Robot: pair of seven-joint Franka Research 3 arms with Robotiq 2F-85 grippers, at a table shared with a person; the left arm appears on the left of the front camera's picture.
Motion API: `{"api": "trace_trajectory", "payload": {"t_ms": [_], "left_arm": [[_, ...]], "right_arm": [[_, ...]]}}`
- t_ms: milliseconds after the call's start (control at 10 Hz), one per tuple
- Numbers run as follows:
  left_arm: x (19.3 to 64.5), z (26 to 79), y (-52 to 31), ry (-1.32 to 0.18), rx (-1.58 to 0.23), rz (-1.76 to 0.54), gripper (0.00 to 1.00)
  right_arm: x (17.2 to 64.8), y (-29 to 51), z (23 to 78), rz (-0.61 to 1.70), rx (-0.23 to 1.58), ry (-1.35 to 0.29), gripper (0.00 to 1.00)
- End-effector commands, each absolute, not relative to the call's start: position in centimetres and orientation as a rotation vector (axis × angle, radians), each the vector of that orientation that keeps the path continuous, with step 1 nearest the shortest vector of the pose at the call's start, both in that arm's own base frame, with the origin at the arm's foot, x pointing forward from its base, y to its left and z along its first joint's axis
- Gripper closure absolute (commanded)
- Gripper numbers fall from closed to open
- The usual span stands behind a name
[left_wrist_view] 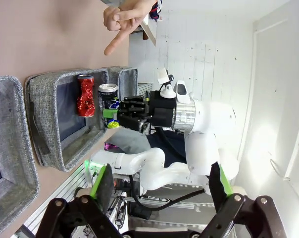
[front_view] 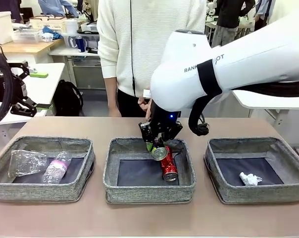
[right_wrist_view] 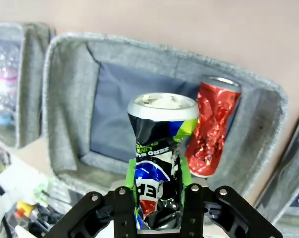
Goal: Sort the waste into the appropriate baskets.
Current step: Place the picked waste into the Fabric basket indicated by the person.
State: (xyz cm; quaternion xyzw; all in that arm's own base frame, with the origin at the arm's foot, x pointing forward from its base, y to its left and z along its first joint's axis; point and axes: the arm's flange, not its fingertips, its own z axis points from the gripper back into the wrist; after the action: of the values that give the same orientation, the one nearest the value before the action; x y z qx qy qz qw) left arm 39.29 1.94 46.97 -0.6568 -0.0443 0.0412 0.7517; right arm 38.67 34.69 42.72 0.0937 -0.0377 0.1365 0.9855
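Observation:
My right gripper (front_view: 157, 143) hangs over the back of the middle basket (front_view: 149, 191), shut on a crushed dark printed can (right_wrist_view: 162, 134) that sits between its green pads. Just under and beside that can, a red can (front_view: 169, 168) lies on the basket's floor, also seen in the right wrist view (right_wrist_view: 215, 124). The left basket (front_view: 40, 191) holds a clear plastic cup (front_view: 25, 162) and a small bottle (front_view: 57, 169) with a pink label. A white paper wad (front_view: 250, 179) lies in the right basket (front_view: 258, 194). My left gripper (left_wrist_view: 159, 183) is open, held off to the side.
A person stands at the far side of the table, and their hand (left_wrist_view: 121, 22) points a finger down toward the table. The tabletop (front_view: 149, 220) in front of the baskets is bare wood. My left arm's wrist (front_view: 8, 91) sits at the far left edge.

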Motion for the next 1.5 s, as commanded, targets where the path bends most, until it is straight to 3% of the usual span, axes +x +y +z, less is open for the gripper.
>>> {"api": "trace_trajectory", "payload": {"t_ms": [0, 100, 200, 1000, 1200, 1400], "left_arm": [[39.2, 47.2, 1.7, -0.111, -1.443, 0.096, 0.0], [39.2, 47.2, 1.7, -0.111, -1.443, 0.096, 0.0], [39.2, 47.2, 1.7, -0.111, -1.443, 0.096, 0.0], [39.2, 47.2, 1.7, -0.111, -1.443, 0.096, 0.0], [39.2, 47.2, 1.7, -0.111, -1.443, 0.096, 0.0], [39.2, 47.2, 1.7, -0.111, -1.443, 0.096, 0.0]], "right_arm": [[38.6, 34.1, 43.2, 0.299, 0.216, -0.054, 0.55], [38.6, 34.1, 43.2, 0.317, 0.212, -0.062, 0.06], [38.6, 34.0, 43.2, 0.318, 0.22, -0.059, 0.0], [38.4, 33.2, 44.3, 0.294, 0.245, -0.066, 0.0], [36.0, 30.7, 50.2, 0.184, 0.396, 0.022, 0.0], [31.9, 26.0, 55.9, 0.212, 0.684, 0.045, 0.0]]}}
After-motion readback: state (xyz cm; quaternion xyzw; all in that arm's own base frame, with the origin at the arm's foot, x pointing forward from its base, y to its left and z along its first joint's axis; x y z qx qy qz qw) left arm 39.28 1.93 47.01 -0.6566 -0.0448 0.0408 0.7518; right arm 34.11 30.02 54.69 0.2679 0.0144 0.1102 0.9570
